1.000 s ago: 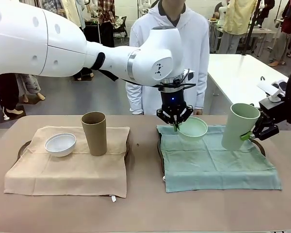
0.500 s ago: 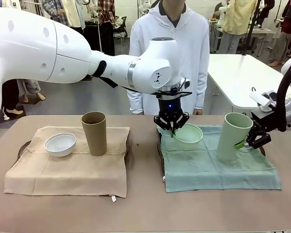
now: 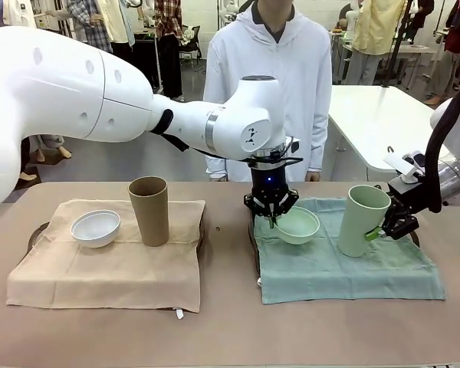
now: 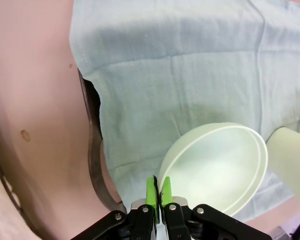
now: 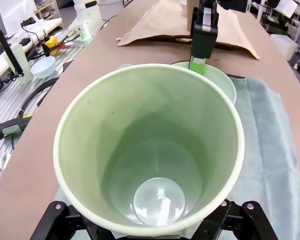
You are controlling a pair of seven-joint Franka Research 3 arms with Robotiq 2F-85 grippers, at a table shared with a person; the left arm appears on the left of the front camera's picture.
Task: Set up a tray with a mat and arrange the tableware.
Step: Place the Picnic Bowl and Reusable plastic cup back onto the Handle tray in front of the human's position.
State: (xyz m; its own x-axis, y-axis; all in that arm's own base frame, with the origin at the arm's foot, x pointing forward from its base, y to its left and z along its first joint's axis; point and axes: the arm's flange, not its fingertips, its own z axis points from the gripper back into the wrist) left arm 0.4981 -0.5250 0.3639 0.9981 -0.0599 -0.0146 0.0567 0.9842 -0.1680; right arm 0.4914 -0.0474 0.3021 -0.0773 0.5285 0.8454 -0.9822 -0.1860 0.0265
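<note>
Mint green bowl (empty) pinched by left gripper — mint green cup, empty, in right gripper.

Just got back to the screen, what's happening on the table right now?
Both arms are placing green pieces on the green mat. The left gripper pinches the rim of the green bowl, which is tilted just over the mat. The right gripper holds the green cup just right of the mat's middle. The white bowl and brown cup already sit on the beige mat. A person stands watching.
</note>
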